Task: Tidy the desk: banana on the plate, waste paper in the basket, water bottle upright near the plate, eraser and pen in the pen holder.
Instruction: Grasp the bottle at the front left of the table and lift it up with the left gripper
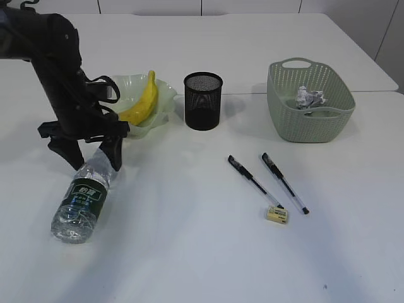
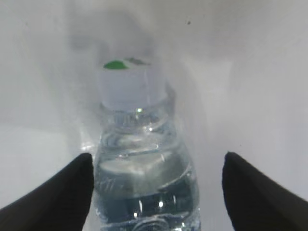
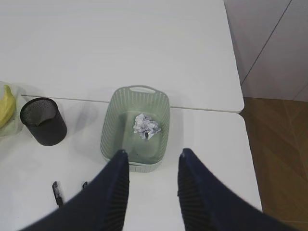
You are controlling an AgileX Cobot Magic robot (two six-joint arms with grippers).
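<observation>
A clear water bottle (image 1: pixel 81 203) with a green label lies on its side on the white table. My left gripper (image 1: pixel 89 158) is open and straddles its neck end. In the left wrist view the bottle (image 2: pixel 142 168) lies between the two fingers (image 2: pixel 156 192), white cap away from the camera. A banana (image 1: pixel 144 101) lies on the pale green plate (image 1: pixel 165 95). Crumpled paper (image 1: pixel 309 98) is in the green basket (image 1: pixel 328 129). Two pens (image 1: pixel 254 182) and an eraser (image 1: pixel 277 214) lie on the table. The black mesh pen holder (image 1: pixel 203 101) stands upright. My right gripper (image 3: pixel 154 152) is open and empty, high above the basket (image 3: pixel 109 126).
The right wrist view shows the paper (image 3: pixel 146 126), the pen holder (image 3: pixel 43 121), the banana's tip (image 3: pixel 6 103) and pen ends (image 3: pixel 57 191). The table's right edge and the wooden floor (image 3: pixel 279 159) lie beyond the basket. A seam between two tabletops runs behind the objects.
</observation>
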